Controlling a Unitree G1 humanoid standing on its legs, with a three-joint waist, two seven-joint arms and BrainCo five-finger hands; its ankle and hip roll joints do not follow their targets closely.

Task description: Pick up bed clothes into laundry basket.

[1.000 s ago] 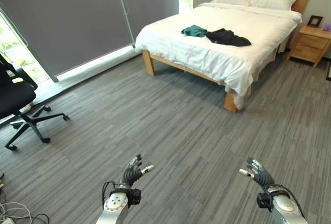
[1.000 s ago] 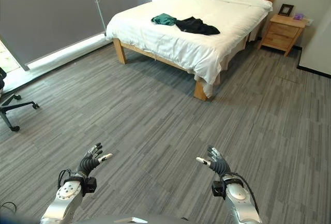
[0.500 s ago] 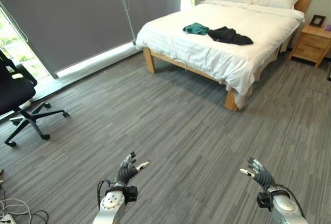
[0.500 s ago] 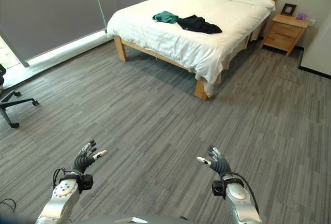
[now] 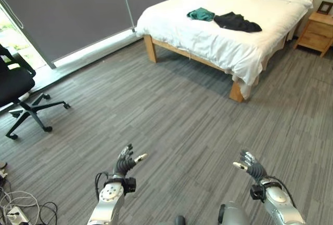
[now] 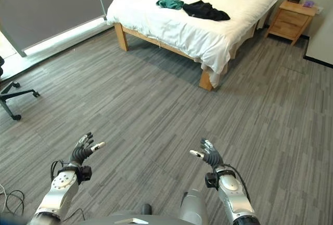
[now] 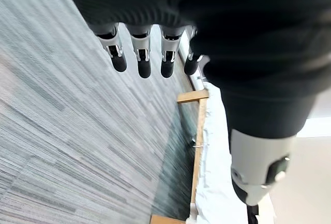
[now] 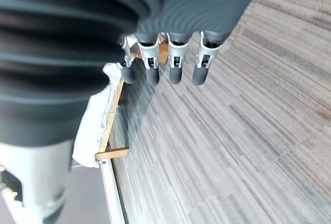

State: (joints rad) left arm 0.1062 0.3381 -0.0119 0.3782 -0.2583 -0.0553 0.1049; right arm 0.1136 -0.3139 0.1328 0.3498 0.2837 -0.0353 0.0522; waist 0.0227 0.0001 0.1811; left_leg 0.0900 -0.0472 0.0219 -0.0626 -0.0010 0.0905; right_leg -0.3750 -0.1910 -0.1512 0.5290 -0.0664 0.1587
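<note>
A green garment (image 5: 201, 13) and a black garment (image 5: 237, 22) lie side by side on the white bed (image 5: 218, 40) across the room. Both hands hang low over the grey floor, far from the bed. My left hand (image 5: 125, 164) is open, fingers relaxed, holding nothing; its fingers (image 7: 144, 57) show in the left wrist view. My right hand (image 5: 251, 166) is open and empty too, with its fingers (image 8: 176, 63) straight in the right wrist view.
A black office chair (image 5: 18, 92) stands at the left by the blind-covered window. A wooden nightstand (image 5: 315, 30) sits right of the bed. Grey wood-pattern floor (image 5: 177, 116) stretches between me and the bed.
The whole view has shifted: the bed sits higher, so the camera has tilted down. Both hands stay open and low, the left one a little further left.
</note>
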